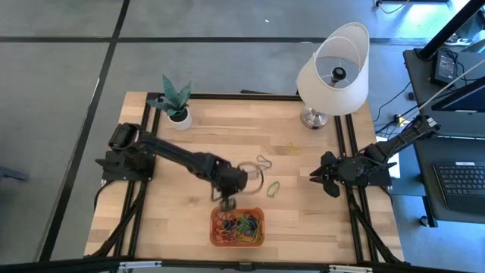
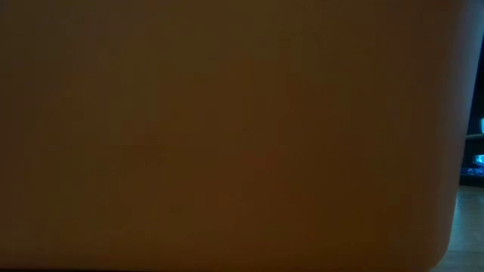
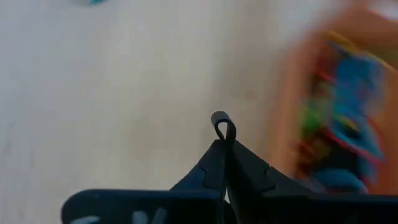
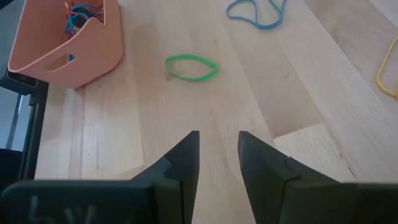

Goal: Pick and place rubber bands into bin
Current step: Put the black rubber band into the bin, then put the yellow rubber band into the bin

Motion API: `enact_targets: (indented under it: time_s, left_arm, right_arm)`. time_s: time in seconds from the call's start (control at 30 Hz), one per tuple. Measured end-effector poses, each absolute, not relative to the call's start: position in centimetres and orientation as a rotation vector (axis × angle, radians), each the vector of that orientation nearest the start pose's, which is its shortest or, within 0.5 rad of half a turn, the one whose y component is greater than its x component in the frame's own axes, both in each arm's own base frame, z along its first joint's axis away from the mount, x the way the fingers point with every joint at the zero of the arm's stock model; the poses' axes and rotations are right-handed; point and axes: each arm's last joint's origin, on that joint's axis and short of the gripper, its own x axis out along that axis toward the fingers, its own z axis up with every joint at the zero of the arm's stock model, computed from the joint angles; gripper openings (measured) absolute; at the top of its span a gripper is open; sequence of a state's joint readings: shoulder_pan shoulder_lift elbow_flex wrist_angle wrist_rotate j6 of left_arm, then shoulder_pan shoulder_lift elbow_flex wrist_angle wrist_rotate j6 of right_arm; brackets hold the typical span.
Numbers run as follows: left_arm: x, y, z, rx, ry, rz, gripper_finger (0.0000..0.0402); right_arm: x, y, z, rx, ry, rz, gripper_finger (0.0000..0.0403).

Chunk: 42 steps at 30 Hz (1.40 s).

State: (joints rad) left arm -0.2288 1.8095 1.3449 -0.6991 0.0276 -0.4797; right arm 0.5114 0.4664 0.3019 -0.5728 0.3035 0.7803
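Your wooden table (image 1: 189, 136) fills the middle of the high view, a black frame along its edges. At its far right corner stands the white lamp (image 1: 333, 72), its shade tilted; at the far left sits a small potted plant (image 1: 176, 102) in a white pot.

Your left arm reaches from the table's left side toward the near middle. The left gripper (image 1: 227, 202) hangs just at the far rim of the bin (image 1: 215, 227), the orange tray at the near edge. In the left wrist view its jaws are pressed together on a dark rubber band (image 3: 222, 126), a small loop of it poking out past the fingertips (image 3: 216, 163), with the bin's orange wall blurred beside it.

Your right arm waits at the right edge of the table. The right gripper (image 4: 217, 140) sits low over bare wood with its jaws apart and nothing between them.

The bin already holds a tangle of coloured rubber bands (image 1: 239, 224). The low view gives you only a dim orange-brown surface.

Loose on the table you have a green band (image 4: 191, 68) between the bin and the right gripper, a blue-looking band (image 4: 256, 14) farther off, and a yellow one (image 4: 388, 73) toward the lamp side.
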Motion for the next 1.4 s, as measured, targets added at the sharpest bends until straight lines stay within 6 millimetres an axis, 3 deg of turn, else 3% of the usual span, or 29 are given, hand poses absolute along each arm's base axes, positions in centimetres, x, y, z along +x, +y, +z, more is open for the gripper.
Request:
enact_targets:
  time_s: [0.1,0.23,0.37,0.5,0.73,0.87,1.17,1.4]
  left_arm:
    - [35.5,-11.3,23.6,-0.176,1.168,-0.09,0.0005]
    - [34.8,-14.5,24.9,-0.073,1.127,-0.192,0.0004]
    - [34.6,-16.6,24.1,-0.102,1.133,-0.214,0.0013]
    - [34.7,-17.1,23.2,-0.169,1.163,-0.164,0.0049]
    - [34.8,-16.6,23.2,-0.145,1.164,-0.131,0.0122]
    - [35.0,-16.3,23.2,-0.13,1.166,-0.156,0.0144]
    - [35.9,-13.3,23.4,-0.152,1.171,-0.097,0.0138]
    - [35.5,-9.7,25.5,-0.156,1.157,-0.061,0.0109]
  right_arm:
    - [9.6,4.4,17.6,0.449,0.717,-0.079,0.0113]
    - [9.5,4.3,17.4,0.434,0.74,-0.09,0.0113]
    - [9.4,4.3,17.3,0.427,0.751,-0.095,0.0113]
    - [9.4,4.3,17.3,0.423,0.755,-0.096,0.0113]
    - [9.3,4.3,17.3,0.422,0.757,-0.097,0.0113]
    - [9.3,4.2,17.3,0.422,0.757,-0.097,0.0113]
    - [9.4,4.3,17.4,0.43,0.749,-0.094,0.0113]
    - [9.5,4.3,17.4,0.433,0.742,-0.093,0.0113]
